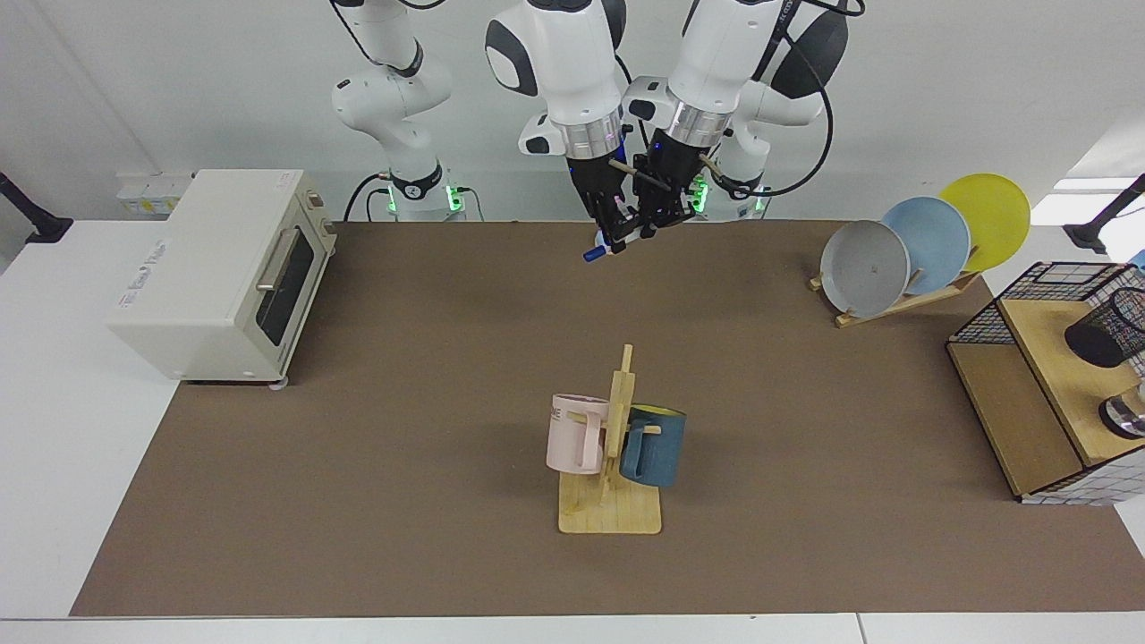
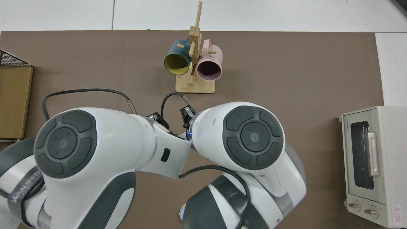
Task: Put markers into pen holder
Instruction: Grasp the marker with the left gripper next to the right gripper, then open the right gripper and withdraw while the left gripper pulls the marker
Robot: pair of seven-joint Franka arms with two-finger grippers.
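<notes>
Gripping the marker [image 1: 597, 249] above the table's far edge, the right gripper [image 1: 614, 234] has its fingers pinched on the barrel, blue end angled down. The left gripper [image 1: 656, 219] crowds close beside it; its finger state cannot be told. The pen holder [image 1: 1112, 329] sits well apart on a wooden shelf [image 1: 1047, 358].

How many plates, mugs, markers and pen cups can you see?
Round plates in the wooden rack: 3 (grey, light blue, yellow)
Mugs on the wooden tree: 2 (pink, dark blue)
White marker with blue end: 1
Black wire-mesh pen holder: 1
Total: 7
</notes>
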